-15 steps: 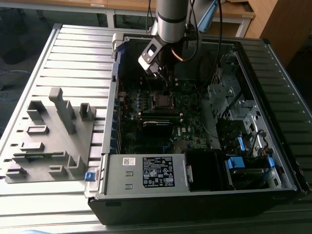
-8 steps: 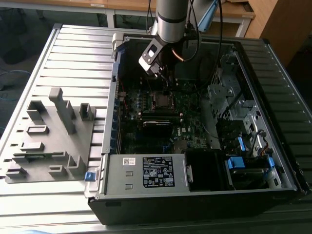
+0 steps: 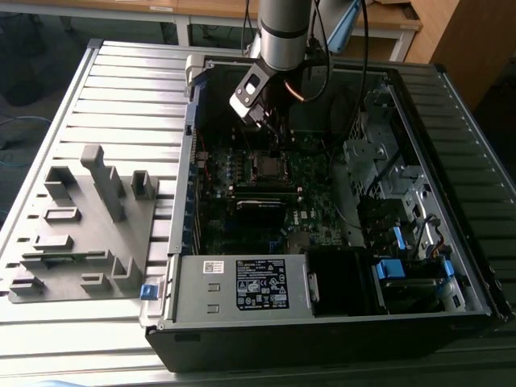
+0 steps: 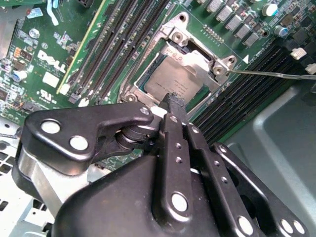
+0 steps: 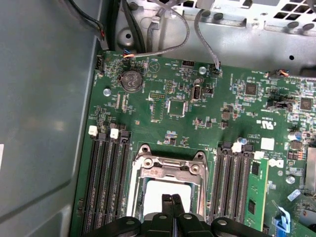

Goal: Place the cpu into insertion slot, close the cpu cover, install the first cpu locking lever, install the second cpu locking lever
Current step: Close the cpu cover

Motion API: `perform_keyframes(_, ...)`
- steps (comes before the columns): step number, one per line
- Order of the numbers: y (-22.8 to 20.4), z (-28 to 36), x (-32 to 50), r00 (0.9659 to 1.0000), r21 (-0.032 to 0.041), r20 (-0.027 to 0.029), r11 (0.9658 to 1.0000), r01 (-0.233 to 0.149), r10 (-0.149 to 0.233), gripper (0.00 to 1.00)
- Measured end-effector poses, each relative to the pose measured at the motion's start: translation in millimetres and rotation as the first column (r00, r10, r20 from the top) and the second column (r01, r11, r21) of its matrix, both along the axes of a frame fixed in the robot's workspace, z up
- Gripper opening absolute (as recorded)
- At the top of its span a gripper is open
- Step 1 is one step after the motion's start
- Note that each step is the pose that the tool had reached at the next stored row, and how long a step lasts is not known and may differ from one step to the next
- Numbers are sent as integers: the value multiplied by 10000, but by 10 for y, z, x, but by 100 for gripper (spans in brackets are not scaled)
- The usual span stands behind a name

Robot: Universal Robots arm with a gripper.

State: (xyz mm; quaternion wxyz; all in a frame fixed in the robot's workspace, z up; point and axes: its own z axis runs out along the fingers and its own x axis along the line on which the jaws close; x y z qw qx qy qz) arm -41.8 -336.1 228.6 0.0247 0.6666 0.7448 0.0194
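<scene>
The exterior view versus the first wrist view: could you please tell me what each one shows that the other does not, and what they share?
The exterior view adds the grey fixture block on the slatted table and the labelled power supply. The first wrist view adds the coin cell battery, grey cables and a close look at the shut tool over the cpu. Both show the green motherboard and the cpu cover lying flat over the insertion slot.

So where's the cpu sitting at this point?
In both wrist views the cpu lies in the insertion slot, framed by the cpu cover, between the two banks of memory slots, with the shut gripper at its edge.
</scene>
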Motion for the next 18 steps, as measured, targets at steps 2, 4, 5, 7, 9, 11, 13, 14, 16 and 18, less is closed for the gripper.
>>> perform_keyframes(2,0,0,0,10000,0,0,10000,-4,4,11)
perform_keyframes(4,0,0,0,10000,0,0,10000,-5,5,11)
perform_keyframes(5,0,0,0,10000,0,0,10000,-5,5,11)
perform_keyframes(7,0,0,0,10000,0,0,10000,-5,5,11)
perform_keyframes(9,0,0,0,10000,0,0,10000,-5,5,11)
perform_keyframes(11,0,0,0,10000,0,0,10000,-6,6,11)
perform_keyframes(13,0,0,0,10000,1,1,10000,-29,29,11)
perform_keyframes(14,0,0,0,10000,0,0,10000,-56,56,11)
perform_keyframes(16,0,0,0,9999,0,0,9999,-124,124,11)
perform_keyframes(18,0,0,0,9998,0,0,9998,-174,174,11)
